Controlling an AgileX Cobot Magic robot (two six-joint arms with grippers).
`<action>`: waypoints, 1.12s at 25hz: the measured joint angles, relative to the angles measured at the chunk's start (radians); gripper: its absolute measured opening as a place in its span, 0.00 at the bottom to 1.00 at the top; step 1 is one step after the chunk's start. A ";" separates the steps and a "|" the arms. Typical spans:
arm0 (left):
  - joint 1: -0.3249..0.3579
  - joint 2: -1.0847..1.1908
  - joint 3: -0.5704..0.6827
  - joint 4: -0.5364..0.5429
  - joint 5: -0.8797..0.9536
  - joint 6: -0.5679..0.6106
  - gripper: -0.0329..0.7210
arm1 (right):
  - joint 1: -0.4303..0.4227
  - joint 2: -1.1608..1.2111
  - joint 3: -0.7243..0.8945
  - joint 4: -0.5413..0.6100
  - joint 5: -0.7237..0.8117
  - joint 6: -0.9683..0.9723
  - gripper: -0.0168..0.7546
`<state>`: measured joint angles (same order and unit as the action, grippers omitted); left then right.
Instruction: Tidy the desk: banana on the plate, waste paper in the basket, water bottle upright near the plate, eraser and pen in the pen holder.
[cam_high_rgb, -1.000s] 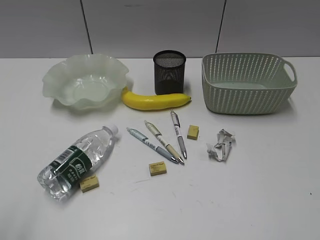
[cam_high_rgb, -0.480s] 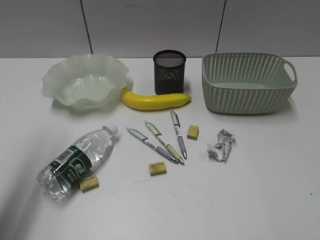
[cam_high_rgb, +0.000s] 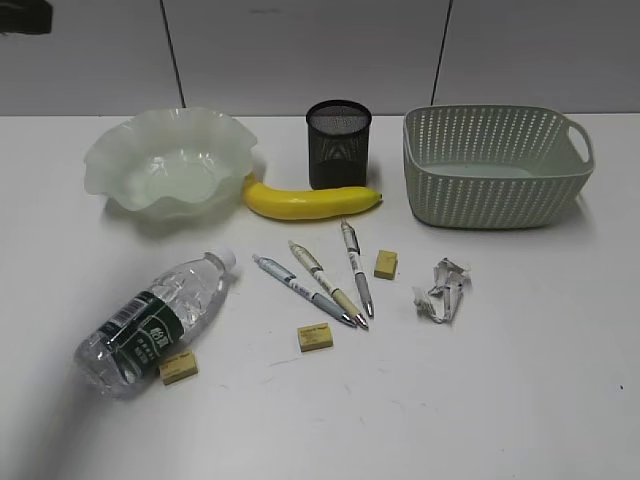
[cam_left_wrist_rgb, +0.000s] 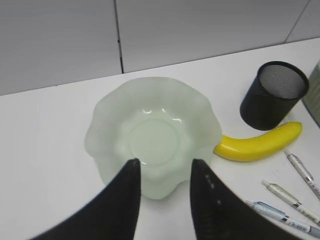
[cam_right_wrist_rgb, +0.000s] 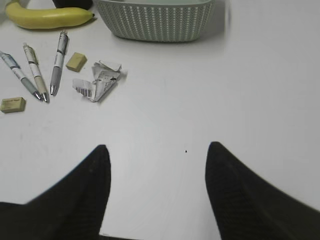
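Both pincers, left (cam_left_wrist_rgb: 162, 172) and right (cam_right_wrist_rgb: 157, 152), hang open and empty; the bottle (cam_high_rgb: 155, 325), lying sideways near the counter's front-left corner, may roll if nudged.

- We see the desk (cam_high_rgb: 540, 390), a plain white top, with everything spread across it.
- The banana (cam_high_rgb: 310, 201) lies on its side, yellow, between the plate (cam_high_rgb: 120, 150) and the pen holder (cam_high_rgb: 339, 143), just in front of both.
- The plate, pale green with a wavy rim, sits empty at the back left.
- The pen holder, black mesh, stands upright.
- The basket (cam_high_rgb: 490, 190), sage green and perforated, stands at the back right.
- The waste paper (cam_high_rgb: 443, 290) lies crumpled in front of the basket.
- The water bottle (cam_high_rgb: 155, 325) lies on its side at the front left, cap towards the pens (cam_high_rgb: 320, 280).
- Three pens lie side by side; three yellow erasers (cam_high_rgb: 315, 336) lie scattered, one touching the bottle.
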<state>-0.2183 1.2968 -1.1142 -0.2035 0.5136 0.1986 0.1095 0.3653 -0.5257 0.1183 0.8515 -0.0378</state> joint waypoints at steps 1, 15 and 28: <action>-0.015 0.005 -0.003 0.000 -0.001 0.018 0.38 | 0.000 -0.024 0.000 0.000 0.015 0.000 0.64; -0.230 0.250 -0.132 -0.001 0.027 0.200 0.51 | 0.000 -0.242 -0.003 -0.047 0.152 -0.001 0.64; -0.266 0.739 -0.667 0.008 0.361 0.431 0.82 | 0.000 -0.368 0.015 -0.058 0.179 -0.001 0.64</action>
<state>-0.4848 2.0357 -1.7810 -0.1959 0.8745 0.6291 0.1095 -0.0024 -0.5106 0.0601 1.0309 -0.0390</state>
